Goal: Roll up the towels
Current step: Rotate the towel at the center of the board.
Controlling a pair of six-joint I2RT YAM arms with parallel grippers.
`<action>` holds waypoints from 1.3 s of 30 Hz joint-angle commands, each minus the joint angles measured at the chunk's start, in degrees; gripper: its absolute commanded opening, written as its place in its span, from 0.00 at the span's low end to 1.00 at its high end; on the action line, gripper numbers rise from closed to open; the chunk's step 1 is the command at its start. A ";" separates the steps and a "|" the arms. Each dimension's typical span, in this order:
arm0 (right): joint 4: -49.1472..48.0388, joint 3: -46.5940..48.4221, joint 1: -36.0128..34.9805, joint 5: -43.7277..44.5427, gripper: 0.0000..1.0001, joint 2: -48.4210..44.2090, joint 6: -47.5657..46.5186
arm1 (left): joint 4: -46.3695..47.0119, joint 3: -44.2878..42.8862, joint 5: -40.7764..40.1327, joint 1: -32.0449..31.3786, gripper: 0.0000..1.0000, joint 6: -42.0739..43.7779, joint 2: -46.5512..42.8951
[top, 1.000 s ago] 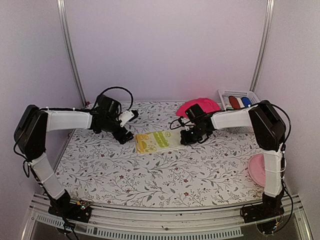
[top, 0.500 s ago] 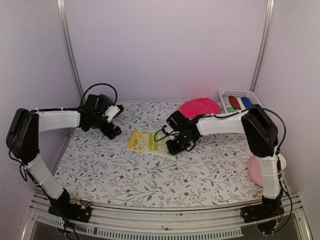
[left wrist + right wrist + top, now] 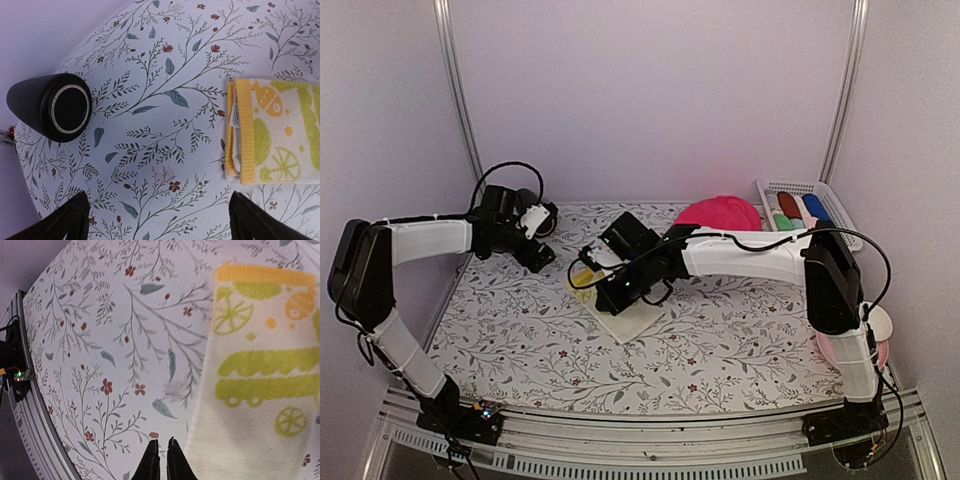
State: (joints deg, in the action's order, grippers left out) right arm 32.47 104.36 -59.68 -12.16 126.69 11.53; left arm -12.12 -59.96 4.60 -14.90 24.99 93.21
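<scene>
A pale towel [image 3: 632, 318] printed with yellow and green fruit lies flat near the table's middle, its yellow hem [image 3: 582, 280] toward the left. In the right wrist view the towel [image 3: 260, 390] fills the right side. My right gripper [image 3: 163, 460] is shut, its tips just left of the towel's long edge with nothing visible between them; from above it [image 3: 610, 296] sits over the towel's left part. My left gripper [image 3: 162, 225] stands wide open above bare table, left of the folded yellow hem [image 3: 240, 130]; from above it [image 3: 540, 256] is at the left rear. A hot pink towel [image 3: 720, 213] lies bunched at the back.
A black cylinder [image 3: 55, 107] lies on its side at the far left rear. A white basket [image 3: 800, 203] at the back right holds red, blue and green rolls. A pink plate [image 3: 840, 345] sits at the right edge. The table's front rail [image 3: 20, 375] shows in the right wrist view.
My right arm has swept left across the table, and the printed towel has shifted left and forward and turned. My left gripper has drawn back toward the left rear, still open.
</scene>
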 commanded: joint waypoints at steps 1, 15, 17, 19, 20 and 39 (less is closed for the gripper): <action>-3.30 7.33 4.86 8.92 0.06 2.07 -0.23 | 1.71 1.87 1.73 1.01 0.97 0.39 -2.04; -14.24 18.98 7.36 13.91 0.06 19.57 0.06 | 4.29 5.65 2.44 1.82 0.97 0.99 -3.94; -14.57 19.46 7.41 13.46 0.06 21.01 0.60 | 4.59 6.04 2.74 1.93 0.97 0.94 -4.29; -14.54 19.77 7.48 13.71 0.06 22.06 1.33 | 4.74 6.28 2.82 1.95 0.97 0.99 -4.51; -14.40 19.75 7.58 14.23 0.06 22.44 1.64 | 4.74 6.36 2.93 1.96 0.97 0.99 -4.60; -10.26 10.06 16.08 18.92 0.08 15.41 11.78 | 14.76 17.07 11.50 -4.25 0.97 14.53 -10.01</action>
State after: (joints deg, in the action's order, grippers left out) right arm 18.79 116.62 -45.19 5.72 144.81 22.57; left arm -3.81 -46.70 11.70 -15.18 33.10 85.52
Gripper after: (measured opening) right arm 0.069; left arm 0.973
